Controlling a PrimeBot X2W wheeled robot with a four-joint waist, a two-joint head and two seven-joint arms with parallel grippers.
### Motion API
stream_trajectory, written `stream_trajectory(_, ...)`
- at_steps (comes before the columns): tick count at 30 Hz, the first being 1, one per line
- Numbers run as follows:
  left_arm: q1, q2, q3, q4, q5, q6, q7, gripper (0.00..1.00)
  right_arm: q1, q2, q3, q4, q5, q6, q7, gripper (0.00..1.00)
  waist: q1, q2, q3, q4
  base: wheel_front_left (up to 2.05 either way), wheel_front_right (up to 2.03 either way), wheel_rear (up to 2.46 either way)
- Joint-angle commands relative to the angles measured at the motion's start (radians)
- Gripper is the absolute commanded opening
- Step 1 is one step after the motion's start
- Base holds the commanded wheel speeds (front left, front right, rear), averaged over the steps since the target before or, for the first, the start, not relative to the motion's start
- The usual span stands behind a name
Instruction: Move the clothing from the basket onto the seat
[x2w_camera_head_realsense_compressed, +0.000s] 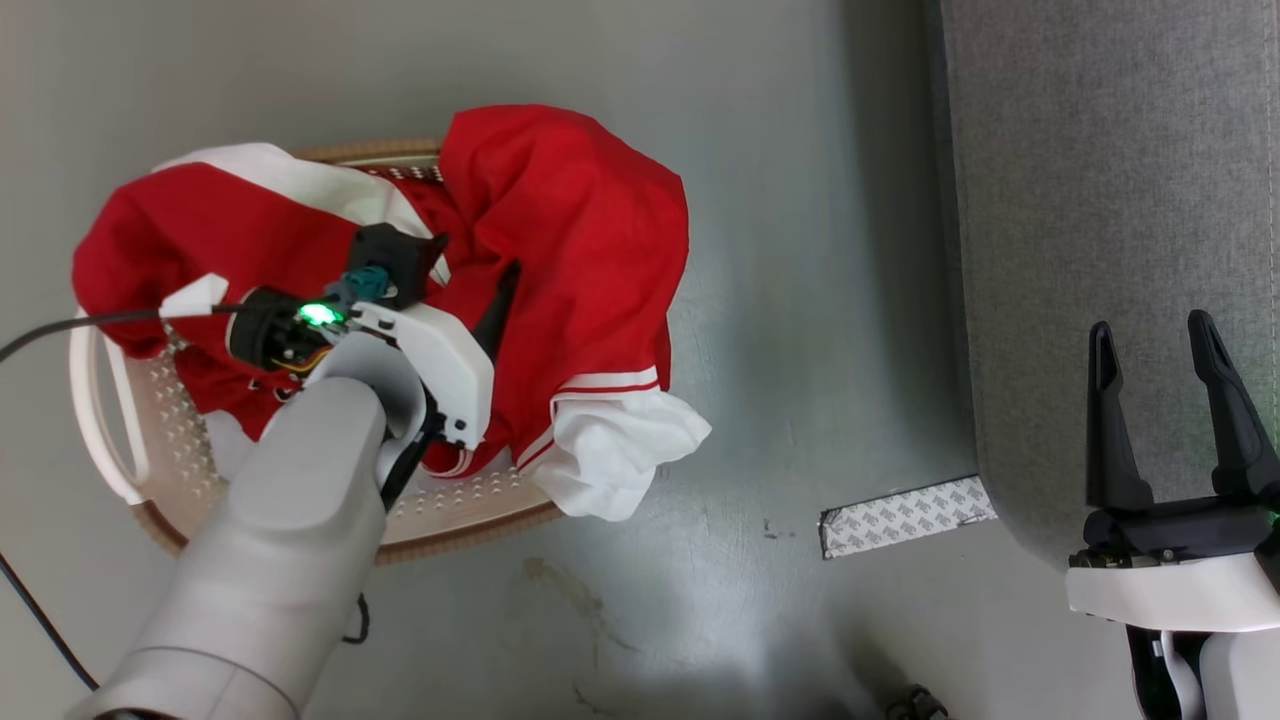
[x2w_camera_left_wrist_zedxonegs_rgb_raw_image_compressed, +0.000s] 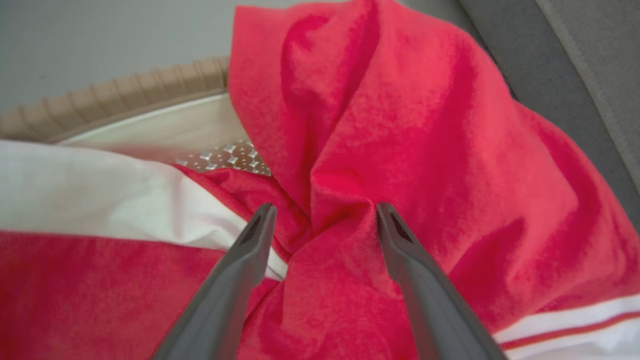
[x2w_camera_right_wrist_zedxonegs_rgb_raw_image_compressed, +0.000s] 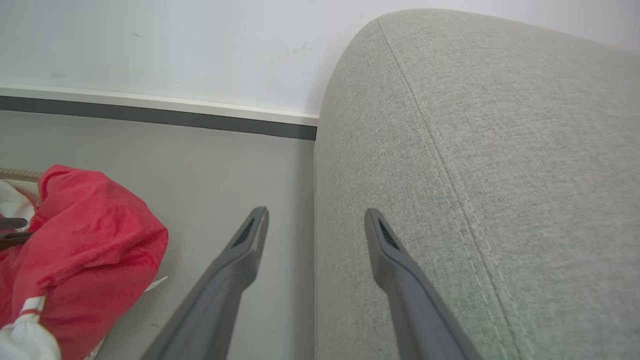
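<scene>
Left wrist view: the left gripper (x2w_camera_left_wrist_zedxonegs_rgb_raw_image_compressed: 325, 207), jaws apart, straddles a fold of the clothing (x2w_camera_left_wrist_zedxonegs_rgb_raw_image_compressed: 425, 125); a shallow pinch may slip or drag the basket (x2w_camera_head_realsense_compressed: 450, 505). The right gripper (x2w_camera_head_realsense_compressed: 1150, 328) gapes too.

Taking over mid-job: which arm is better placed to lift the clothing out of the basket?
Left. The left end effector is open, fingers straddling a red fold of the clothing over the basket. The right end effector hangs open over the seat, clear of the garment.
</scene>
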Motion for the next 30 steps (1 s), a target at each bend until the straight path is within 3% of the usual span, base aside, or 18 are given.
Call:
stream_trajectory(1,-0.018,0.01,-0.002,0.014,-0.022,-0.005,-0.013,1.0,-0.016,-0.001,0.004,-0.007,0.009,-0.002,0.001,1.0,-0.0001,0.0,0.009,-0.004,0.0,0.0,0.0)
stream_trajectory(19,-0.086,0.04,-0.049,0.101,-0.091,-0.005,-0.006,1.0,-0.022,-0.001,0.021,-0.005,0.022,-0.002,0.001,1.0,-0.0001,0.0,0.064,-0.023,0.0,0.0,0.0)
stream_trajectory(30,-0.07,0.046,-0.136,0.064,-0.192,-0.005,0.033,1.0,-0.025,-0.001,0.025,-0.003,0.026,-0.002,0.001,1.0,-0.0001,0.0,0.073,-0.024,0.0,0.0,0.0)
